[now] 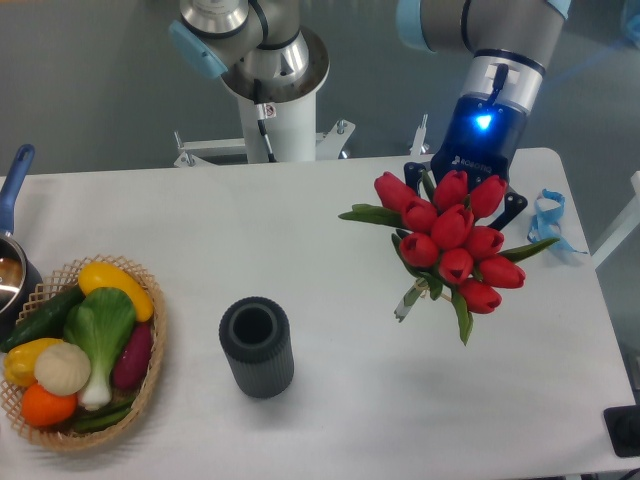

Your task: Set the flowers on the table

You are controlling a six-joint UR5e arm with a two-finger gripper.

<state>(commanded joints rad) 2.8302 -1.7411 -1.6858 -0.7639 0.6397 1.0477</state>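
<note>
1. On the left I have a wicker basket [80, 430] of vegetables, and near the middle an empty dark vase [257, 346] standing upright.
2. Right of it, the flowers [450, 235] hang tilted above the table [300, 220], stems pointing down-left.
3. I judge we're mid-carry; next I must lower and release into the vase.
4. The arm reaches down from the upper right; its gripper [470, 190] is hidden behind the blooms, so I cannot tell its jaws' state.

White "ROBOTIQ" lettering, partly hidden, stands on the black gripper [468, 178] body
</note>
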